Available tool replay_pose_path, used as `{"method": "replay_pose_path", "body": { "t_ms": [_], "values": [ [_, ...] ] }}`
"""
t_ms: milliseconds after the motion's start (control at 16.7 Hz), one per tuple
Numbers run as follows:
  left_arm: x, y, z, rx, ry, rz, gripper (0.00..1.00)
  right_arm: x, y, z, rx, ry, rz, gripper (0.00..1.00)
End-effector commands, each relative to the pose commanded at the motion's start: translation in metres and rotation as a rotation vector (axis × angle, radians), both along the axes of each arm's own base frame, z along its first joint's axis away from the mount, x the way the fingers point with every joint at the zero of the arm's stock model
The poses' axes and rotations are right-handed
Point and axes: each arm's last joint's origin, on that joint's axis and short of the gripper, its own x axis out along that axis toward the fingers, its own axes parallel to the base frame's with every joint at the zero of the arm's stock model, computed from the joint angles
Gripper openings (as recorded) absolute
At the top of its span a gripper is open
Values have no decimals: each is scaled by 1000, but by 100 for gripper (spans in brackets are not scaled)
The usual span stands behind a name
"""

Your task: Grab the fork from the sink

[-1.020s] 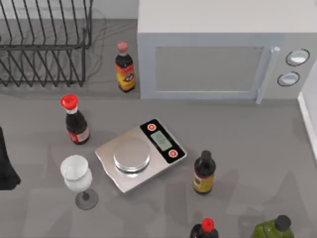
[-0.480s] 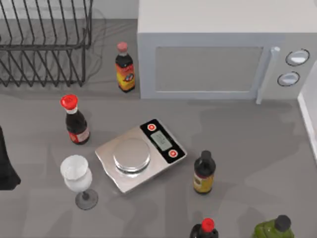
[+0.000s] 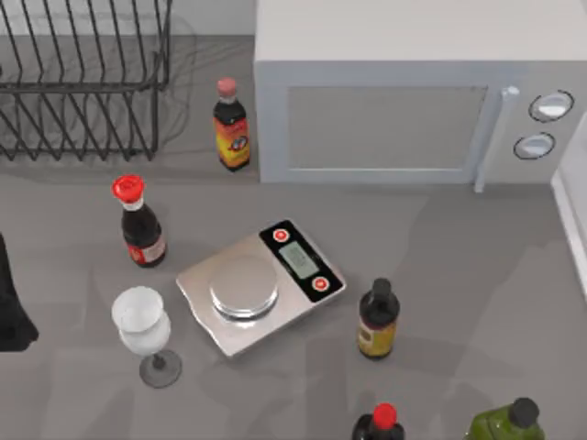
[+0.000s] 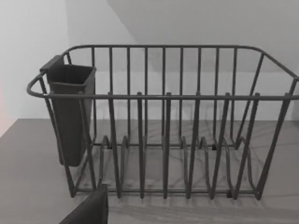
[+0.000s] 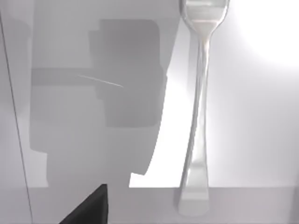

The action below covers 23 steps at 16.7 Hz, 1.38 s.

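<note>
The fork [image 5: 198,107], slim and shiny silver, lies flat on the white sink floor [image 5: 261,116] in the right wrist view. Its tines reach the picture's upper edge and its broad handle end is near the lower edge. A dark part of my right gripper [image 5: 88,207] shows low in that view, off to the side of the fork's handle and not touching it. A white strip of the sink's rim [image 3: 570,215] runs along the table's right edge in the top view. My left arm [image 3: 11,302] stays parked at the table's left edge.
A microwave [image 3: 404,101] stands at the back. A kitchen scale [image 3: 261,286] sits mid-table with a wine glass [image 3: 144,330] and several sauce bottles [image 3: 377,319] around it. A green bottle [image 3: 509,423] is at front right. A wire dish rack [image 4: 163,135] stands back left.
Soft shadows over the right part of the table have shifted in the top view. The objects on the table and the left arm have not moved.
</note>
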Motion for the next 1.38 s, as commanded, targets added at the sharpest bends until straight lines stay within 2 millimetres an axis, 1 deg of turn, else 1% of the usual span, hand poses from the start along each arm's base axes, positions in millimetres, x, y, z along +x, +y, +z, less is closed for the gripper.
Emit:
{"method": "replay_pose_path", "body": {
  "t_ms": [120,480,540,600,720,1020,1140,1200,1260,1380],
  "values": [
    [0,0,0,0,0,0,100,3,-2,-6,6,18,0,100],
    [0,0,0,0,0,0,100,4,0,-7,5,18,5,100],
    [0,0,0,0,0,0,100,4,0,-12,6,19,5,100],
    [0,0,0,0,0,0,100,5,-1,-20,6,21,5,100],
    [0,0,0,0,0,0,100,8,-2,-44,6,21,4,100],
    [0,0,0,0,0,0,100,9,-3,-120,3,8,2,100],
    [0,0,0,0,0,0,100,5,-3,-143,4,12,1,100],
    [0,0,0,0,0,0,100,4,-2,-151,5,16,1,100],
    [0,0,0,0,0,0,100,3,-2,-154,6,18,0,100],
    [0,0,0,0,0,0,100,3,-2,-154,6,18,0,100]
  ]
}}
